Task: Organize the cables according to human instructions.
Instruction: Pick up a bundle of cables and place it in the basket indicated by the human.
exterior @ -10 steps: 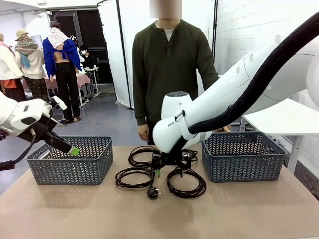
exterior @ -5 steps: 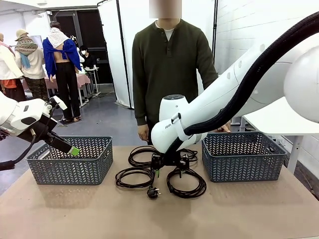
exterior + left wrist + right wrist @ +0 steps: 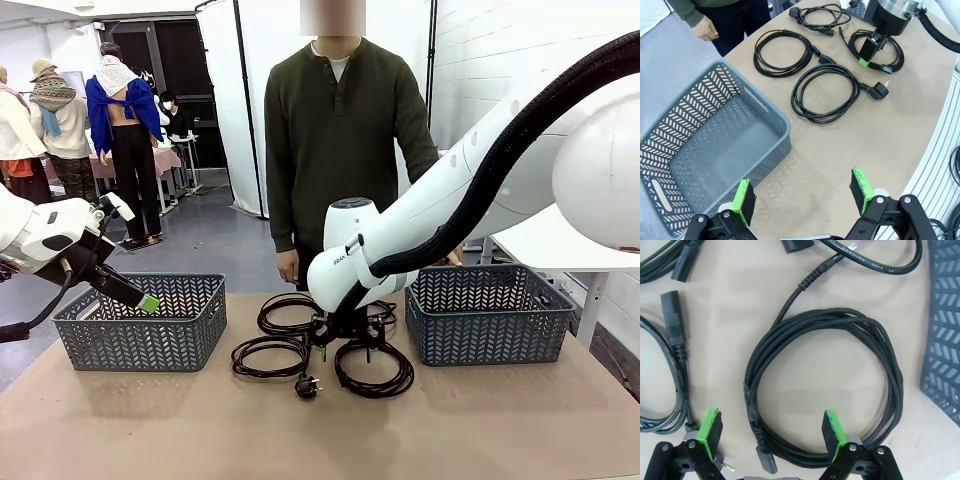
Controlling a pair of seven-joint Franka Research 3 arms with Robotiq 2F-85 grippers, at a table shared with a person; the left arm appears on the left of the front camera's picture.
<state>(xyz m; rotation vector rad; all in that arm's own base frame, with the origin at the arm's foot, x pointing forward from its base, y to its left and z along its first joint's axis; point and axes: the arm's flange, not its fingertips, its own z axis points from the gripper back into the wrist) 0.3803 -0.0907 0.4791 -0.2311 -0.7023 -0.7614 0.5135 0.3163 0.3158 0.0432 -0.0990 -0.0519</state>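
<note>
front: fixed, robot's side, faces across bench (image 3: 150, 420) toward person (image 3: 340, 130), mid-range | left wrist: high, oblique down on basket (image 3: 715, 150) and cables (image 3: 795, 95) | right wrist: close, straight down on one coil (image 3: 840, 316) | shared: cables

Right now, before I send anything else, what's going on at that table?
The right gripper is down at the middle of the table, jaws open over the coiled cable nearest the right basket, not gripping it. The left gripper hangs open above the left basket, holding nothing. All four cables lie on the table between the baskets, none in a basket. The person stands at the far side, hands low by the table edge.
</note>
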